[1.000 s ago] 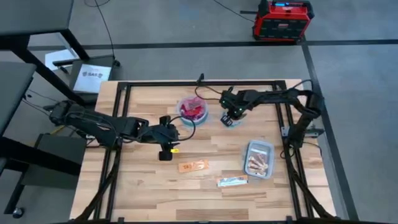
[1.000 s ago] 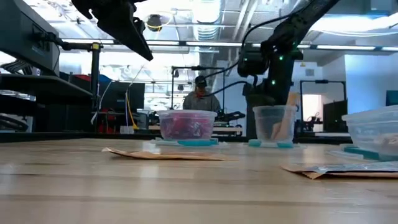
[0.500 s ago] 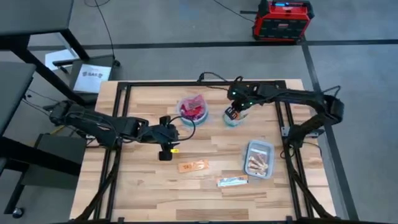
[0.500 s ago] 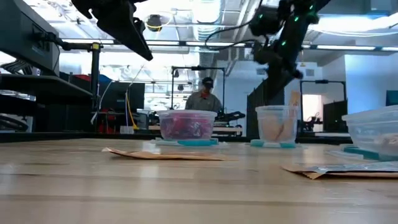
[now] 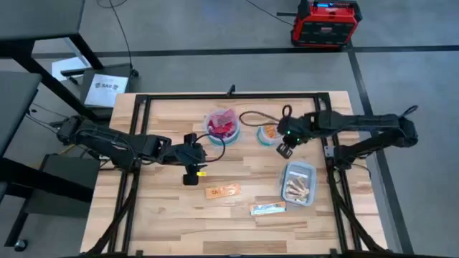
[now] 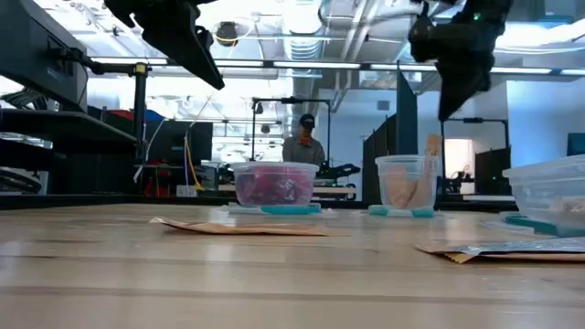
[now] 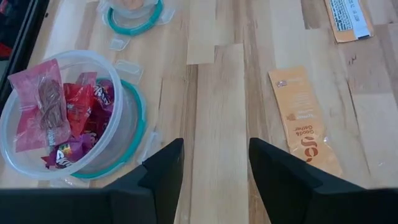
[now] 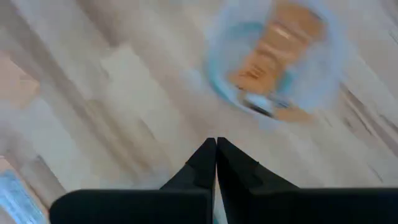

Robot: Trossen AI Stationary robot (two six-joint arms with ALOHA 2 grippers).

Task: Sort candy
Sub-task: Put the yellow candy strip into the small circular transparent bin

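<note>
Red and purple candy (image 7: 74, 112) in one bowl (image 7: 134, 118), orange in another (image 5: 267, 133); left fingers (image 7: 163, 171) apart, right fingers (image 8: 216, 163) together.

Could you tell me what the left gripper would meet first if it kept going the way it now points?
Probably bare table: the left gripper points between the red-candy bowl and the orange packet, though depth is unclear.

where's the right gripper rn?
High view: right gripper hangs between the orange-candy bowl and the rectangular tub, right of centre, fingers shut and empty.
</note>
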